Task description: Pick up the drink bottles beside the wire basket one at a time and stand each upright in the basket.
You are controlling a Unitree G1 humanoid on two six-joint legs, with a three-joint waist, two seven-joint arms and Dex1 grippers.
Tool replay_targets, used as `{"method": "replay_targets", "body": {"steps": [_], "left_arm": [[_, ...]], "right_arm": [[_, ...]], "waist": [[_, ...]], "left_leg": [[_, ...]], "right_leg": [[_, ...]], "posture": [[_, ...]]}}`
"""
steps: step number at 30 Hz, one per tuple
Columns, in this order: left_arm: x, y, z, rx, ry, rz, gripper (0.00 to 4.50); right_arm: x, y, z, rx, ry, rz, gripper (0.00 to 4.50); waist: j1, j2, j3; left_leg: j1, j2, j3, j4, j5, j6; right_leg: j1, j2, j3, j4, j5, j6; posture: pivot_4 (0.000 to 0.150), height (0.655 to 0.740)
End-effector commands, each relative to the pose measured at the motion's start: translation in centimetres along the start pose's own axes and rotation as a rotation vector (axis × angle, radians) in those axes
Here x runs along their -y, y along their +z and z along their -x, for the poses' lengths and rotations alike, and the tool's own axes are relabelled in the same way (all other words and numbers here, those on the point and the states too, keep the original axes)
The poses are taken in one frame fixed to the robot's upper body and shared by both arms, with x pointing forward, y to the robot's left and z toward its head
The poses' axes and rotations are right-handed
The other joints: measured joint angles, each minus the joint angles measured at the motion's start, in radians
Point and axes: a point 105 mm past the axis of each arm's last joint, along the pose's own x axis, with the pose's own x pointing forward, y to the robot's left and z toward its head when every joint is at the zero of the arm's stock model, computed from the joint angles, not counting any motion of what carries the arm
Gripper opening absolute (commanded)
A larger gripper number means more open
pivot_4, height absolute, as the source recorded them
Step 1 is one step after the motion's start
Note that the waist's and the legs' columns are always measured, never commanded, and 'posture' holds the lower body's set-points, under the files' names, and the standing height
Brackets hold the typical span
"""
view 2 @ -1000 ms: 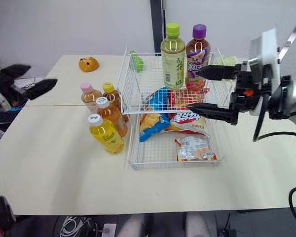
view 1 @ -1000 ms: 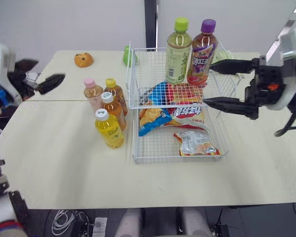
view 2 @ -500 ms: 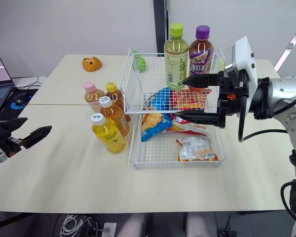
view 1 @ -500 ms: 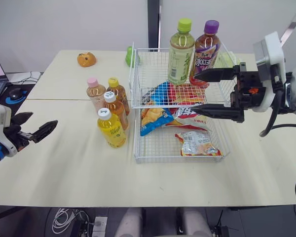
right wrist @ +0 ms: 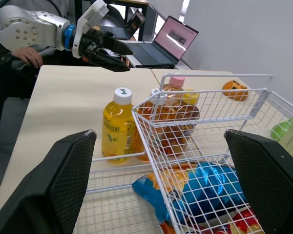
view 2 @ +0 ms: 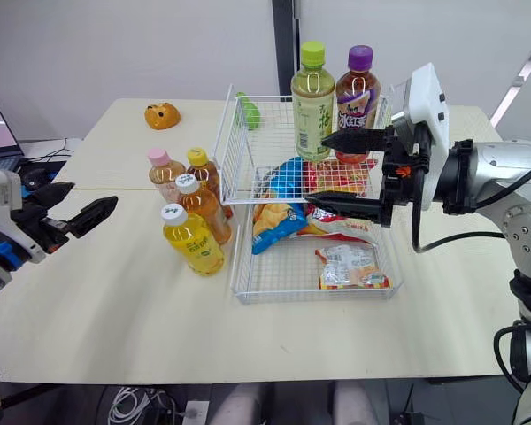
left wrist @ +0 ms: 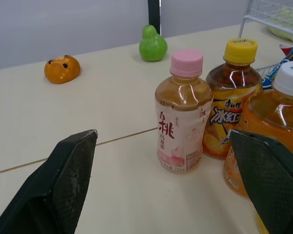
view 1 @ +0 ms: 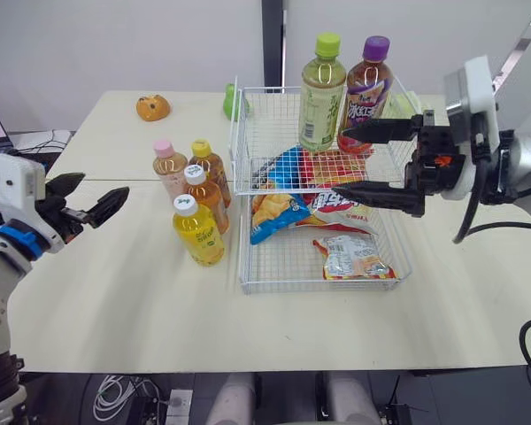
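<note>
The left gripper (view 1: 104, 186) has dropped and swung in toward the bottles since half a second ago, and now hovers above the cream table (view 1: 115, 301), its two black fingers spread wide and holding nothing. The right gripper (view 1: 340, 164) has barely shifted; it hangs at the right side of the white two-tier wire basket (view 1: 242, 168), fingers apart and empty. Four bottles stand upright in a cluster just to the left of the basket: a pink-capped peach drink bottle (view 1: 168, 168), a yellow-capped amber tea bottle (view 1: 209, 164), a white-capped orange tea bottle (view 1: 200, 195) and a white-capped yellow juice bottle (view 1: 196, 232). On the basket's upper shelf stand a green-capped green tea bottle (view 1: 320, 93) and a purple-capped red tea bottle (view 1: 365, 93), side by side.
</note>
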Motion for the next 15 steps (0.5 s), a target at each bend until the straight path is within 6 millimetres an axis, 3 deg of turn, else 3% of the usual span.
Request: {"method": "replay_targets", "body": {"steps": [1, 9, 15], "left_arm": [[0.5, 1.6, -1.1, 0.065, 0.017, 0.005, 4.47], [1.6, 3.1, -5.4, 0.135, 0.076, 0.067, 4.47], [1.6, 2.7, -7.8, 0.097, 0.11, 0.068, 4.47]], "right_arm": [[0.5, 1.6, 0.5, 0.021, -0.045, 0.063, 4.5], [-0.5, 1.7, 1.5, -0.016, 0.003, 0.055, 4.5], [-1.4, 1.8, 1.7, -0.015, 0.011, 0.053, 4.5]], "waist": [[0.0, 0.0, 0.0], [0.009, 0.0, 0.0], [0.0, 0.0, 0.0]], "left_leg": [[0.0, 0.0, 0.0, 0.0, 0.0, 0.0], [0.0, -0.001, 0.0, 0.001, 0.0, 0.0], [0.0, -0.001, 0.0, 0.0, 0.0, 0.0]], "right_leg": [[0.0, 0.0, 0.0, 0.0, 0.0, 0.0], [0.002, 0.0, 0.0, -0.001, 0.0, 0.0], [0.001, 0.001, 0.0, 0.0, 0.0, 0.0]], "posture": [[0.15, 0.74], [0.15, 0.74], [0.15, 0.74]]}}
